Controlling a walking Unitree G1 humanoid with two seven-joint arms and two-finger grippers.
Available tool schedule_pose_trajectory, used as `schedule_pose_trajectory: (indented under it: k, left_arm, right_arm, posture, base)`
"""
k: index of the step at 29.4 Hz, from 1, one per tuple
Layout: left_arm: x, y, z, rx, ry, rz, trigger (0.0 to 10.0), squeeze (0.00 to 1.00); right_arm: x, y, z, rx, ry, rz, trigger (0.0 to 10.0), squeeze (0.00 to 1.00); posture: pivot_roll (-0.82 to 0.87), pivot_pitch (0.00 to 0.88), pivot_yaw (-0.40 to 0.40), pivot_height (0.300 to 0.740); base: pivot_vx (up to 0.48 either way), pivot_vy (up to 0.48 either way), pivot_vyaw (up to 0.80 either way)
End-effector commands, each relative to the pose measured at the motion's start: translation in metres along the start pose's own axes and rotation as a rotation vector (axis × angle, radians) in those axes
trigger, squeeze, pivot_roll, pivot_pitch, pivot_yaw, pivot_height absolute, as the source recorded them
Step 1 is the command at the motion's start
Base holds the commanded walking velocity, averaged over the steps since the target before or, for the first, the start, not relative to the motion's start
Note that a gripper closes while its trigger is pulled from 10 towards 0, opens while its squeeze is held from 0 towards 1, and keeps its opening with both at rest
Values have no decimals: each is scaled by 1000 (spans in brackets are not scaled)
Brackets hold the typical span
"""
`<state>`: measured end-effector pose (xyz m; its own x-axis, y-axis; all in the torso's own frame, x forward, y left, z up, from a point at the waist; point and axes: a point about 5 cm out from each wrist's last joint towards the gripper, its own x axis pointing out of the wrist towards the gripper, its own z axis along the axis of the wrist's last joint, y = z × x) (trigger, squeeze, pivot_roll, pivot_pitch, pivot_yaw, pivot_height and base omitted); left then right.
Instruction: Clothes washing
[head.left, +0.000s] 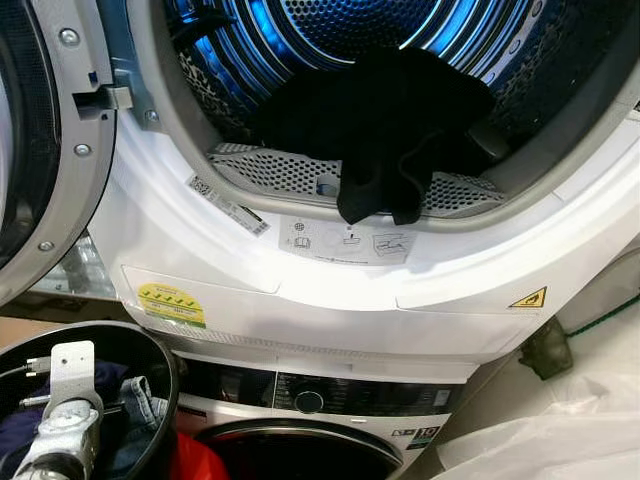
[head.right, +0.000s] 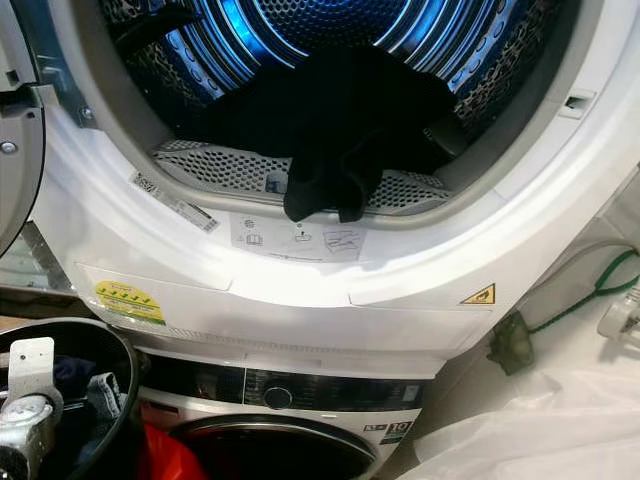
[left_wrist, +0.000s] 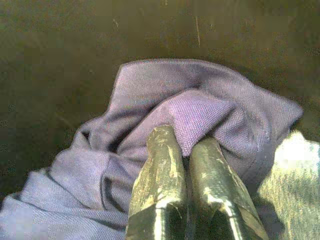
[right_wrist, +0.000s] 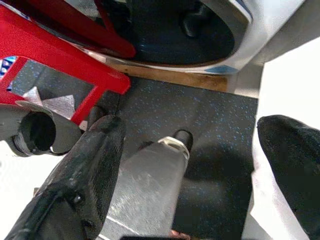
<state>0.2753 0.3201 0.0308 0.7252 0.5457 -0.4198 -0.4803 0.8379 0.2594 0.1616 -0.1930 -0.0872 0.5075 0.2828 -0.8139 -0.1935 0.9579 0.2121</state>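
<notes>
**Purple cloth pinched in the basket, black garment half in the drum**

Left gripper (left_wrist: 182, 150) is down in the black basket (head.left: 165, 375) beside the stacked machines, its two fingers (left_wrist: 160, 170) pressed together on a fold of purple cloth (left_wrist: 150, 100). We read this as a pick from the heap: the pinch sits on a raised ridge of fabric, which gives the fingers something to bite. The cloth looks soft and finely knitted, bunched in loose folds, so we expect it to trail and drape once lifted.

Our left arm's silver wrist (head.left: 60, 420) shows at the basket's rim, over denim (head.left: 140, 400) and other dark laundry.

Right gripper (right_wrist: 190, 150) hangs low with its fingers spread wide apart and nothing between them, pointed at dark speckled floor (right_wrist: 210, 115) near a red plastic frame (right_wrist: 60, 55). We judge it idle.

Above, the upper machine's door (head.left: 40, 150) stands open to the left. A black garment (head.left: 390, 130) lies in the blue-lit drum (head.left: 330, 25), one end flopped over the perforated lint grille (head.left: 270, 165) and onto the white door sill (head.left: 300, 260). That hanging end would likely foul the door if left.

The lower machine's dial (head.left: 308, 401) sits below, with something red (head.left: 195, 460) beside its door.
</notes>
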Motion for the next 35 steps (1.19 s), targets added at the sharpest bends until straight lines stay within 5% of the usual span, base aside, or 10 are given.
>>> schedule_pose_trajectory:
  k: [1, 7, 12, 16, 24, 25, 26, 27, 30, 35]
  left_arm:
    - [-4, -3, -2, -28, -59, 15, 0, 0]
    - [-33, -10, -9, -99, -329, 64, 0, 0]
    - [-50, -19, -9, -66, -438, 22, 0, 0]
    - [-88, -36, 0, -91, -620, -70, 0, 0]
    - [-106, -57, 20, -25, -729, -311, 0, 0]
    - [-104, -59, 19, -17, -699, -314, 4118, 0]
    - [-104, -59, 19, -17, -699, -314, 4118, 0]
    - [-101, -58, 16, -49, -630, -298, 10000, 0]
    - [-98, -53, 9, -124, -528, -264, 10000, 0]
    - [-98, -53, 9, -124, -528, -264, 10000, 0]
  right_arm:
    - [-1, -1, -2, 2, 9, -8, 10000, 0]
    - [-1, 1, -7, 1, 25, 6, 10000, 0]
    - [-1, 0, -5, -2, 23, 6, 10000, 0]
    - [-1, -1, -3, -2, 20, 5, 10000, 0]
    - [1, 3, -3, -9, 26, 17, 10000, 0]
    - [1, 4, -3, -11, 26, 18, 10000, 0]
    - [1, 4, -3, -11, 26, 18, 10000, 0]
    - [2, 5, -3, -13, 27, 20, 10000, 0]
    - [3, 6, -2, -13, 26, 21, 10000, 0]
    - [3, 6, -2, -13, 26, 21, 10000, 0]
  posture:
    - [13, 0, -90, 740]
    - [27, 0, -87, 740]
    - [27, 0, -80, 740]
    - [38, 0, -73, 740]
    - [62, 0, -69, 740]
    - [65, 0, -68, 740]
    - [65, 0, -68, 740]
    - [70, 0, -65, 740]
    - [69, 0, -61, 740]
    - [69, 0, -61, 740]
  base:
    - [0, 0, 0]
    - [0, 0, 0]
    - [0, 0, 0]
    - [0, 0, 0]
    - [0, 0, 0]
    - [0, 0, 0]
    - [0, 0, 0]
    - [0, 0, 0]
    - [0, 0, 0]
    - [0, 0, 0]
